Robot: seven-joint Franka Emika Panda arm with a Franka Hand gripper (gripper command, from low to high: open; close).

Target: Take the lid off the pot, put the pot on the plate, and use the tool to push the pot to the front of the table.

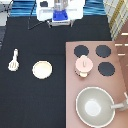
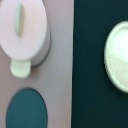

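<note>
The claw is hanging at the exterior view's top edge, above the far rim of the tabletop, carrying nothing — it is open. The pot is sitting well below the claw toward the exterior view's bottom right, on the stove block among the burners, with the lid resting on it, so no step shows as done. The plate is lying bare, well apart from the claw toward the bottom left; the tool is lying farther left again. The large sink basin is farthest off. Likely hazards: a descent off-centre on the small knob may be dragging the whole pot along — or nudging it toward a burner's edge.
</note>
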